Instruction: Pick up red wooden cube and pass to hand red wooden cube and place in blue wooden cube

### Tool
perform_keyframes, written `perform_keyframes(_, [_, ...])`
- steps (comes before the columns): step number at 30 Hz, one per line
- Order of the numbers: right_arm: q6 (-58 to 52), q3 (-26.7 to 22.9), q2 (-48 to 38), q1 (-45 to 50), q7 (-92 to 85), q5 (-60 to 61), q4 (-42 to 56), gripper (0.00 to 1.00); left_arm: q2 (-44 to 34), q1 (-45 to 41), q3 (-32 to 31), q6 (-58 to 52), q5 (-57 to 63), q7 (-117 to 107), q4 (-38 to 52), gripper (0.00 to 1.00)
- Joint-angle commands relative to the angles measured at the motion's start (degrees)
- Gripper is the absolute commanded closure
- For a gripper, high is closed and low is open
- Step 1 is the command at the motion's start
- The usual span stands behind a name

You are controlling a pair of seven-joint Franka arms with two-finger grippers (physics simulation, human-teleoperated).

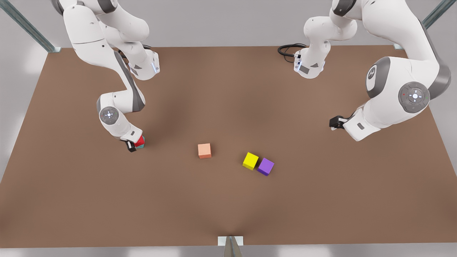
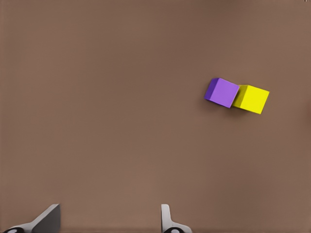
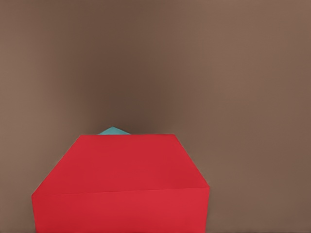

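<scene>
Nearest of all, a pale bracket (image 1: pixel 230 241) sits on the table's (image 1: pixel 228 210) front edge, and behind it runs a broad bare band of brown top, wide open across its whole width. Next come the loose blocks: the purple cube (image 1: pixel 266 166) and the yellow cube (image 1: pixel 250 160) touching at one corner, and the salmon cube (image 1: pixel 204 150) alone, apart from them toward the front view's left. Farther that way the right gripper (image 1: pixel 132 144) is up off the table, pinching the red wooden cube (image 1: pixel 140 140), which is held above the blue wooden cube (image 1: pixel 140 146) (just a teal sliver peeking out under the red, in the front view and in the right wrist view alike). Bare table all around that pair, and the side edge is well off. Over on the front view's right the left gripper (image 1: pixel 335 123) waits above empty surface, well apart from every block, and in its own wrist view its fingers (image 2: pixel 48 221) are spread wide with nothing between them. At the far edge a black cable (image 1: pixel 290 50) loops beside the arm's base.
</scene>
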Motion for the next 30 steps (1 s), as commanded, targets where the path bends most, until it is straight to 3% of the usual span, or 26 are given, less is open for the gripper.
perform_keyframes(1, [3.34, -0.07, -0.32, -0.17, 1.80, 0.18, -0.74, 0.47, -0.06, 0.00, 0.01, -0.23, 0.04, -1.25, 0.03, 0.00])
perform_keyframes(13, [2.37, -0.16, -2.34, -1.93, -0.58, 0.09, -3.46, 0.46, -0.23, 0.00, 0.01, -0.32, -0.58, -1.51, 0.03, 0.00])
perform_keyframes(15, [2.46, -0.16, -1.99, -2.45, -0.31, 0.18, -3.64, 0.34, -0.23, 0.00, 0.01, -0.32, -0.58, -1.51, 0.03, 0.00])
perform_keyframes(16, [2.90, -0.16, -1.99, -3.07, -0.05, 0.18, -4.17, 0.00, -0.23, 0.00, 0.01, -0.32, -0.58, -1.51, 0.03, 0.00])
perform_keyframes(30, [1.32, 0.37, -3.13, -2.37, 0.48, 0.62, -3.46, 0.00, -0.32, 0.00, -0.08, -3.22, -0.93, -1.33, 0.20, 0.00])
